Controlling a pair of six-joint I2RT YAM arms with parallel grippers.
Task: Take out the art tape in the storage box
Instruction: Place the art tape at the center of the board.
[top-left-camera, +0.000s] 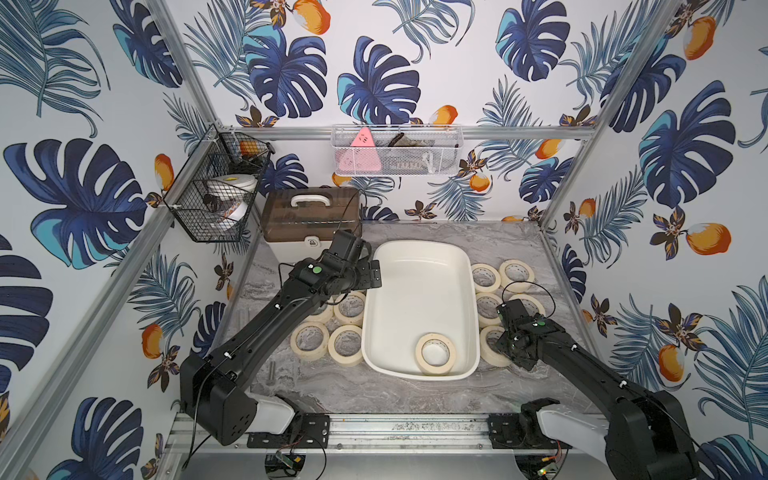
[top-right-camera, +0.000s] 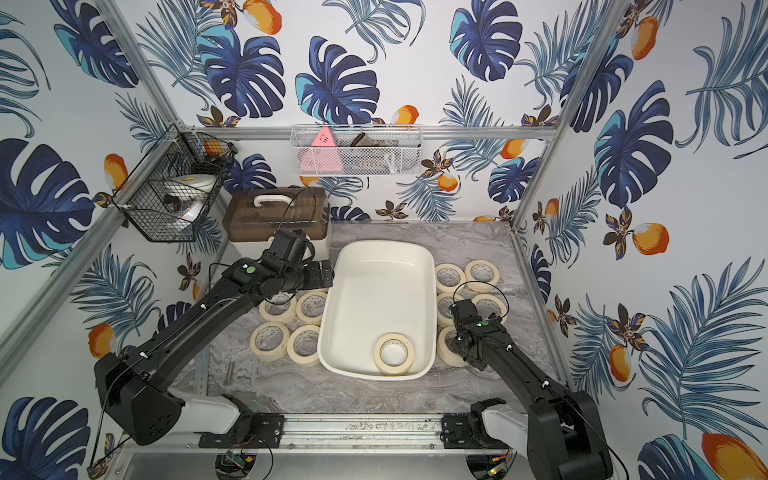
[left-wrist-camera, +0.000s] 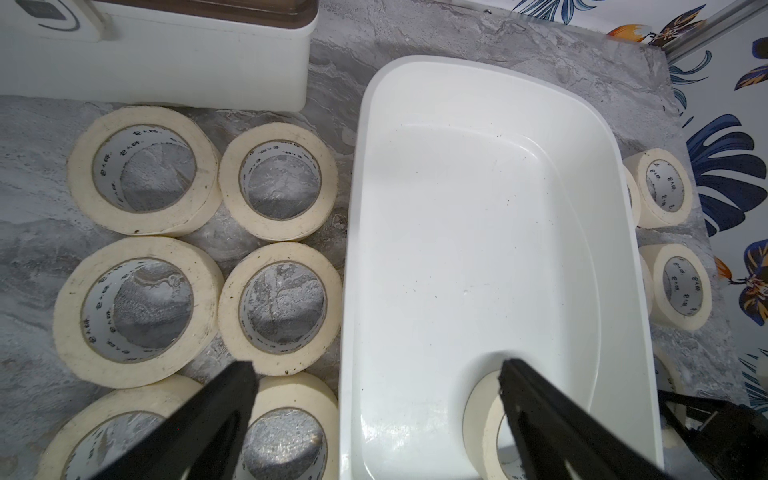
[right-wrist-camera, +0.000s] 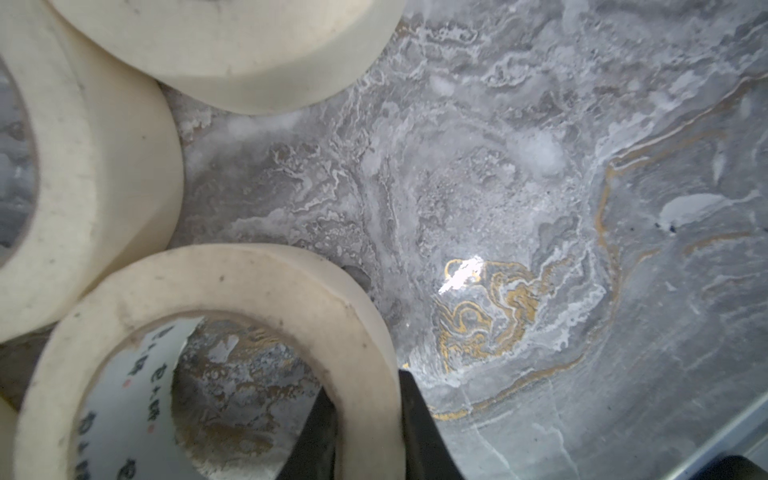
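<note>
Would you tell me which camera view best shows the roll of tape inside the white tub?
The top views: in both the roll lies whole and flat at the tub's near end. The left wrist view shows only part of it, behind a finger of the open left hand. The right wrist view misses it.

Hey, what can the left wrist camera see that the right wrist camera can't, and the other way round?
Only the left wrist view: the storage box with one remaining roll inside, the white case, and the open left gripper. Only the right wrist view: the hold of the right gripper, shut on the wall of a pinched roll, one finger inside the ring, one outside. Both: the marble tabletop and other tape rolls lying flat on it.
</note>
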